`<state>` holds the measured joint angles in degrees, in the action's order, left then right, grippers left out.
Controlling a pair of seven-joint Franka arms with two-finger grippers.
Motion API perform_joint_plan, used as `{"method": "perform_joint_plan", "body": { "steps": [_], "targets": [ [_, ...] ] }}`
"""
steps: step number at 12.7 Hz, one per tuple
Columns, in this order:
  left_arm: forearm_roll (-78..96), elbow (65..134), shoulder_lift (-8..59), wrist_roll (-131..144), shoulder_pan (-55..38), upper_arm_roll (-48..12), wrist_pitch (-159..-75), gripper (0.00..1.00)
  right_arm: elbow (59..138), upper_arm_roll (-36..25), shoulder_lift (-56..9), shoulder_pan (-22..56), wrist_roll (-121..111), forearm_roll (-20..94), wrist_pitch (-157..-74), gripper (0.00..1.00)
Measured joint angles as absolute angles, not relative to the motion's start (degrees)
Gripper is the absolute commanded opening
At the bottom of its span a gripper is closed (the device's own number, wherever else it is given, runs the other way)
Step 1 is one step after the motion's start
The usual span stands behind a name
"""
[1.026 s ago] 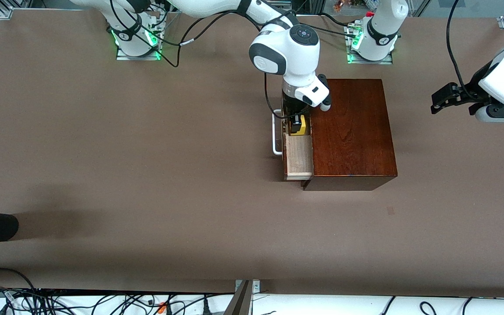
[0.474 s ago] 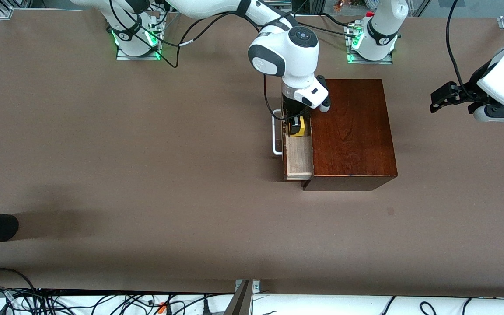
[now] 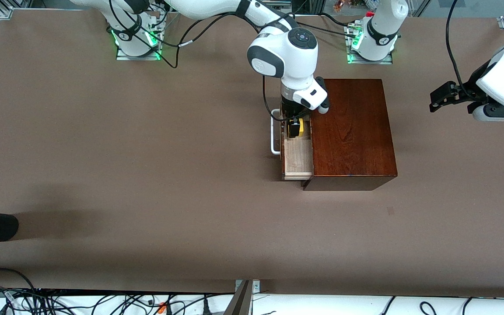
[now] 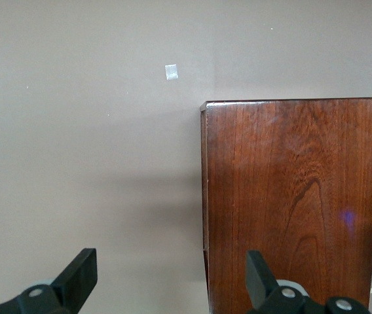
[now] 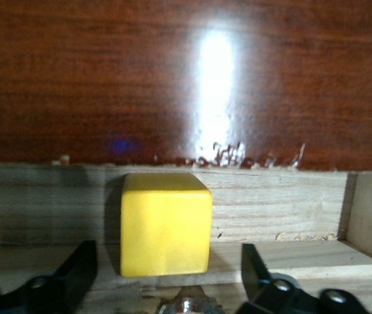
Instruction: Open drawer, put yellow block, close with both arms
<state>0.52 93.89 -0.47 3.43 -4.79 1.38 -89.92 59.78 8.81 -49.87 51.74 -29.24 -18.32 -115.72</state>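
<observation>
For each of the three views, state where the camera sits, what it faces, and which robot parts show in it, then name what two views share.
Front view: high across the table, facing both arms; right hand in the open drawer, left hand waiting over bare table.
Left wrist view: on the left wrist, facing the dark wooden box; open left hand shows.
Right wrist view: on the right wrist, facing the yellow block in the drawer; open right hand shows.
Shared: front and right wrist views both show the yellow block.
</observation>
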Motion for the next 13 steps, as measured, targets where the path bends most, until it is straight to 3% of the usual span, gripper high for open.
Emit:
{"method": "perform_joint_plan", "body": {
  "steps": [5,11,13],
  "targets": [
    [0.5,93.9,-0.5,3.3,-4.9,1.3,-89.9,1.0,54.7,8.6,-42.9,48.9,-29.1,-14.2,-103.6,1.0],
    [0.9,93.8,-0.5,3.2,-5.1,1.3,-89.2,1.0,54.4,7.2,-29.3,35.4,-28.1,-9.6,-94.1,1.0],
    [4.4,93.8,-0.5,2.9,-5.3,1.2,-87.4,1.0,54.8,3.1,-26.0,31.9,-22.9,-4.9,-88.7,1.0]
  ]
}}
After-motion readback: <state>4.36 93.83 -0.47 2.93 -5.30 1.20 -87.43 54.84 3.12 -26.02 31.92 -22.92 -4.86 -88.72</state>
